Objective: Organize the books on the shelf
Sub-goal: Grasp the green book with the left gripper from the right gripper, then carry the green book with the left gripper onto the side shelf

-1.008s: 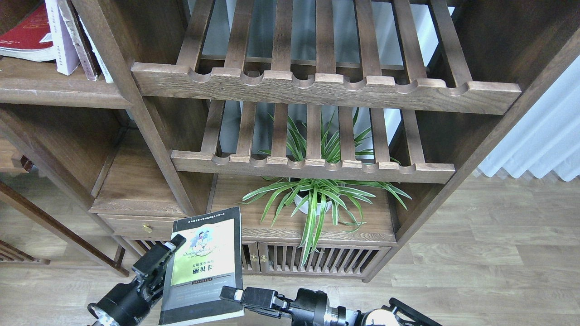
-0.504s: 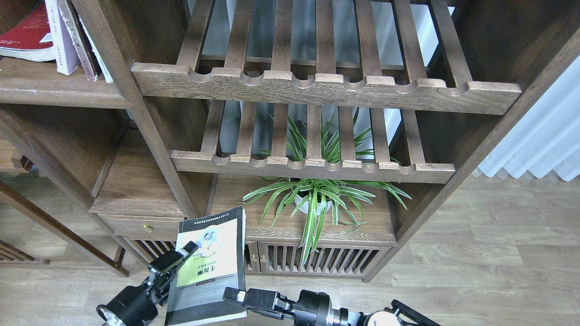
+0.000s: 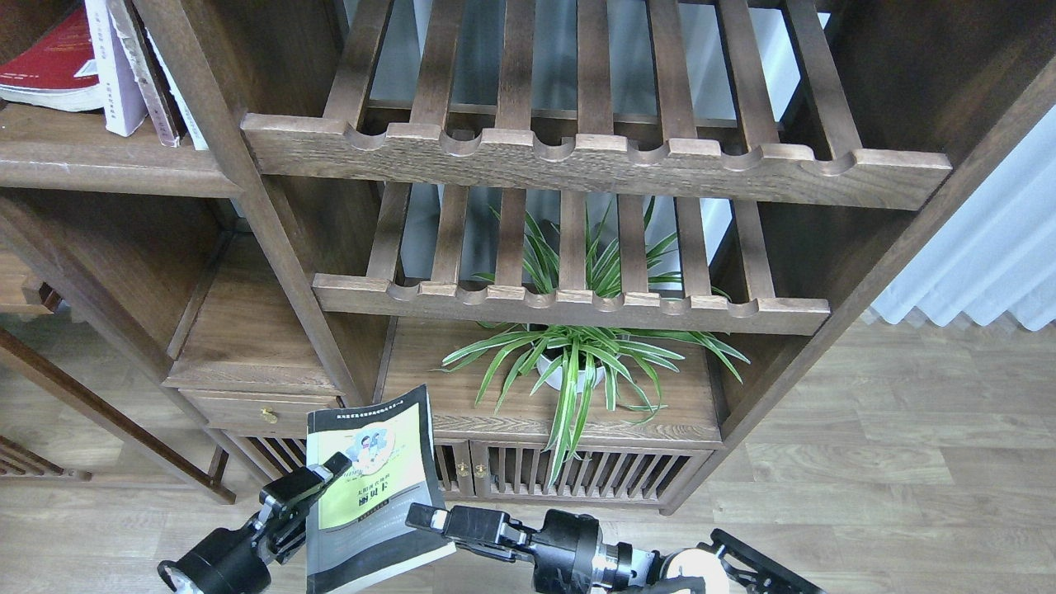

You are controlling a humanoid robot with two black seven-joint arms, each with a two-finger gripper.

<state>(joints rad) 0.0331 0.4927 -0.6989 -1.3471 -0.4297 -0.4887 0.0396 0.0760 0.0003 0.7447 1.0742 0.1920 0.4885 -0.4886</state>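
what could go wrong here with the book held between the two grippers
1. The black-grey book with the yellow-green panel is tilted and seems pinched only at its side edges by the left gripper and right gripper; it could slip or twist out.
2. The shelf with the red book and white-lilac book sits far up and left, so the lift might clip the bookcase upright.

Both arms are glossy black, built of rounded cylindrical segments. The left pincer point(image 3: 318, 487), at seven o'clock, has blocky black fingers with pale silver-white tips. The right pincer point(image 3: 429, 520), at six o'clock, shows a white-tipped finger, ribbed black links and a white rounded joint cap behind.
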